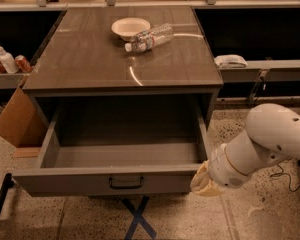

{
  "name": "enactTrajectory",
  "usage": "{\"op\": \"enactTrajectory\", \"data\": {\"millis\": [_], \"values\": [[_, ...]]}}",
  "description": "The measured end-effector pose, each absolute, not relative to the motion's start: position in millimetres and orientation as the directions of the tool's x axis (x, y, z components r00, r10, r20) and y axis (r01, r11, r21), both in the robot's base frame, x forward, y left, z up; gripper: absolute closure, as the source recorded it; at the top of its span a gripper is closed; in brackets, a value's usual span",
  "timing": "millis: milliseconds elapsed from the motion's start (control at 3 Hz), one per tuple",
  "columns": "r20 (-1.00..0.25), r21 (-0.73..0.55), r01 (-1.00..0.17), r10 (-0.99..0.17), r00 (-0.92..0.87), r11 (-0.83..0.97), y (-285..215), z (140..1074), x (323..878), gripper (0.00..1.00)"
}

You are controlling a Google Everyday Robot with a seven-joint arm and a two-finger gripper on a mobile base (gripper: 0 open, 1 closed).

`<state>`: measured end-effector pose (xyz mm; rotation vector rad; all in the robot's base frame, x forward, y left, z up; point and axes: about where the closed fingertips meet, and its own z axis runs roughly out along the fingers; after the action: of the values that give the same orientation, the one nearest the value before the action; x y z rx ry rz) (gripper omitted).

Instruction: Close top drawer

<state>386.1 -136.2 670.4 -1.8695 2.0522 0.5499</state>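
Gripper at the open drawer's right front corner

The gripper [204, 180] sat at the right end of the drawer [65, 183] front, seemingly touching it, with its white arm [262, 141] reaching back to the right; whether it was open or closed could not be told. The drawer stood pulled far out of the cabinet [80, 64], stretching left from the gripper, its black handle [126, 183] at mid-front. Up beyond the gripper, on the cabinet top, a bottle [151, 37] lay on its side against a bowl [130, 28]. A blue tape cross [137, 216] marked the floor below and left of the gripper, and a cardboard box [17, 121] leaned far to its left
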Motion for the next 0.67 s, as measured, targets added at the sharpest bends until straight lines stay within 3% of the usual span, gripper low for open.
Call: {"op": "enactTrajectory", "data": {"millis": [667], "values": [[-0.468,0.058,-0.997,-0.881,-0.065,0.042,-127.5,673.4,377.7,1.00]]}}
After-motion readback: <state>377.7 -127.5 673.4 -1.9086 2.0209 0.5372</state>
